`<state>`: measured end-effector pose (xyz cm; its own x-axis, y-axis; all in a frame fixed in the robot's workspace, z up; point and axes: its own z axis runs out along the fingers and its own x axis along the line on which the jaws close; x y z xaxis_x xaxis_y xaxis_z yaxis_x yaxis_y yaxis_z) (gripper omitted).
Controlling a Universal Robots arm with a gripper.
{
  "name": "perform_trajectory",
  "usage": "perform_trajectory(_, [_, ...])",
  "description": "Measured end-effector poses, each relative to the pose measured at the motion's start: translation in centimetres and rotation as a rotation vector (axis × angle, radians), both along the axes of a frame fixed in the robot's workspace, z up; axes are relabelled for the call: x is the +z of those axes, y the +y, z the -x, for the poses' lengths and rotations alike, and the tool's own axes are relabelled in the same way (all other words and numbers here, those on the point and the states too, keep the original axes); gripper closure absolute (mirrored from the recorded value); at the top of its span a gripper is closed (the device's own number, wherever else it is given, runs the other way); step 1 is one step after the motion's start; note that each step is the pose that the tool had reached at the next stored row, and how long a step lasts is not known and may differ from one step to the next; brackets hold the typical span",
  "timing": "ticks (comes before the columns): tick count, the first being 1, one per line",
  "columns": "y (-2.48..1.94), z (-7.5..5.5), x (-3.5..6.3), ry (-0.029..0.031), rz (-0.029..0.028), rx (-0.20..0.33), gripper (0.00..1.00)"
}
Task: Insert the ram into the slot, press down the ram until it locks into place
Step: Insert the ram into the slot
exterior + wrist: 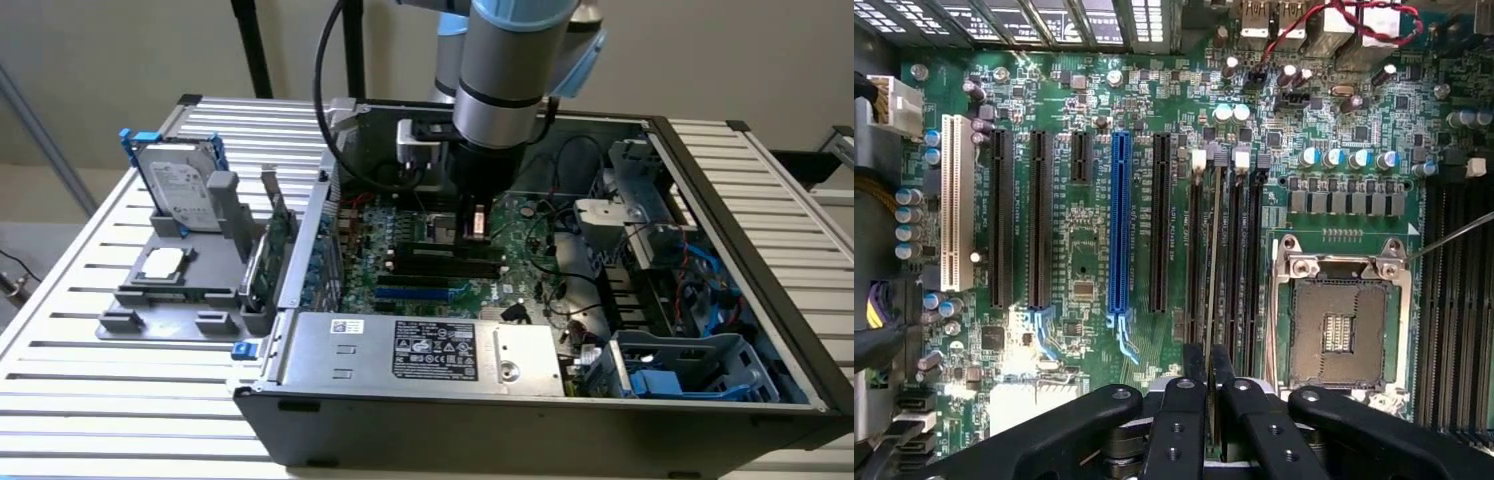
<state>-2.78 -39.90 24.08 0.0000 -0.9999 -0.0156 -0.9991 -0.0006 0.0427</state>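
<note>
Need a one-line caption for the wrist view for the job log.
End effector shut on the ram, held edge-on along the parallel black slots beside the open CPU socket.

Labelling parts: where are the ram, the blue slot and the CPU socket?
the ram [1212, 280], wrist view, upper edge
the blue slot [1120, 220], wrist view, middle
the CPU socket [1341, 335], wrist view, centre contacts

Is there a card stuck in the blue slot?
No, the blue slot is bare along its whole length, with nothing standing in it.
</note>
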Motion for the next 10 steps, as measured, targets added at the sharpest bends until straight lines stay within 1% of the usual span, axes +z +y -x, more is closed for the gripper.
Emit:
perform_trajectory(4, [-0.09, 0.07, -0.49, 0.0007, 0.0016, -0.001, 0.87])
perform_trajectory(10, [-0.17, 0.16, -0.61, 0.0013, 0.0018, -0.001, 0.87])
